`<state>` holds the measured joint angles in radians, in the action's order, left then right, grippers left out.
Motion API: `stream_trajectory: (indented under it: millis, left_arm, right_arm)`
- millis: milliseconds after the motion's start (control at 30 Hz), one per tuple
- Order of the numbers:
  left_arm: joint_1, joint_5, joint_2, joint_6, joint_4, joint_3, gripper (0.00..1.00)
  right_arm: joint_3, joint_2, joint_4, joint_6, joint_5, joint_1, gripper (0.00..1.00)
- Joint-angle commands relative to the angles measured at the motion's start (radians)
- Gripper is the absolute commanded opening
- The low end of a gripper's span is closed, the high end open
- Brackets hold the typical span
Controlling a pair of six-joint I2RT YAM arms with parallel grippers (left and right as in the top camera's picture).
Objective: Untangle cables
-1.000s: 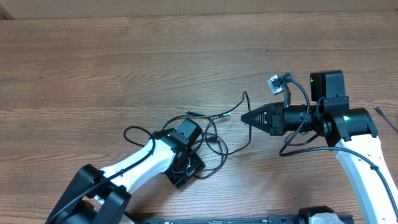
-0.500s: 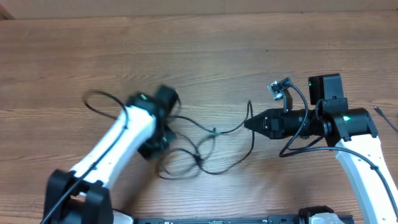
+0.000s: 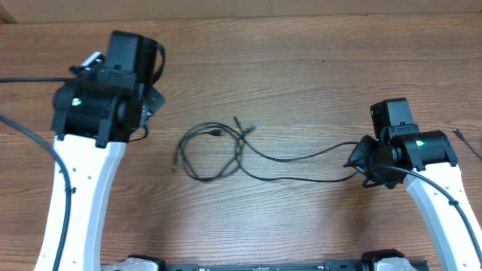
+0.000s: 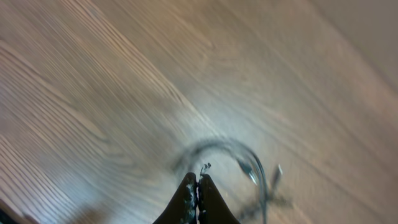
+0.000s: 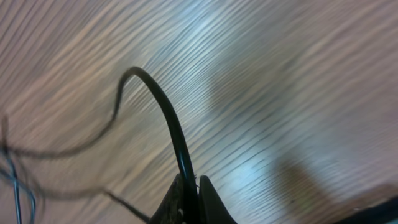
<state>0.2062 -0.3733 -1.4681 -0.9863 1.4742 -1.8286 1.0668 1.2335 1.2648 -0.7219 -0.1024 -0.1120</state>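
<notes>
Left gripper: your left gripper [image 4: 196,182] had its fingers pressed together, with nothing I could see between them. It hung high over the table [image 3: 301,68], well apart from the work.
Right gripper: your right gripper [image 5: 191,183] was clamped narrow on a black strand that rose out of its tips and curved away over the wood.
Cables: the cables [image 3: 215,154] lay on the table between the two arms. There was a loose loop toward the left, and two long strands ran right toward the clamped end. I could not tell whether both strands were in the grip.
Plug ends: small plug ends [image 3: 237,120] lay free at the top of the loop.
Crossing: the crossing [image 3: 242,141] of the strands sat just right of the loop. It could have been a knot or only an overlap.
Risk of dragging: you held only one end, so a pull to the right would likely have slid the whole bundle along instead of parting it.
Risk of tightening: if that crossing was a true knot, the same pull would have cinched it.
Risk of slipping: the cord was thin, and a sharp tug could have drawn it out of the fingers.
Risk on approach: your left wrist view was blurred, so aiming by it alone was unsafe. Coming down with the fingers together would have shoved the cord aside rather than taken it.
Risk of snagging: a free plug end could have caught inside the loop as a strand was drawn through.
</notes>
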Motion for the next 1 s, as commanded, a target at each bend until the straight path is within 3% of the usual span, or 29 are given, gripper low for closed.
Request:
stream_trajectory:
  millis: [0, 67, 100, 133, 233, 367, 633, 700, 967]
  left_arm:
    - [-0.047, -0.062, 0.005, 0.022, 0.016, -0.018, 0.04]
    - [-0.072, -0.008, 0.001, 0.022, 0.032, -0.018, 0.05]
    - [-0.079, 0.041, -0.002, 0.022, 0.044, -0.018, 0.12]
    - [-0.083, 0.092, -0.005, 0.022, 0.055, -0.018, 0.26]
    - [-0.077, 0.278, -0.024, 0.022, 0.068, -0.006, 1.0]
    - [-0.051, 0.447, -0.061, 0.023, 0.07, 0.025, 1.0]
    - [0.061, 0.464, -0.179, 0.021, 0.039, 0.139, 1.0]
    - [0.091, 0.459, -0.221, 0.004, 0.039, 0.174, 0.96]
    - [0.149, 0.526, -0.298, -0.385, 0.023, 0.324, 0.93]
  right_arm:
    - [0.013, -0.008, -0.008, -0.128, -0.14, 0.001, 0.04]
    - [0.013, -0.008, -0.025, -0.127, -0.136, 0.001, 0.04]
    - [0.013, -0.008, -0.035, -0.127, -0.13, 0.001, 0.04]
    - [0.012, -0.008, -0.045, -0.127, -0.123, 0.001, 0.04]
    - [0.01, -0.008, -0.069, -0.126, -0.088, 0.001, 0.04]
    - [-0.015, -0.008, -0.109, -0.122, -0.045, 0.001, 0.04]
    - [-0.053, 0.013, -0.12, -0.119, -0.027, 0.001, 0.04]
    - [-0.058, 0.023, -0.119, -0.119, -0.027, 0.001, 0.04]
    - [-0.091, 0.031, -0.12, -0.119, -0.027, 0.001, 0.04]
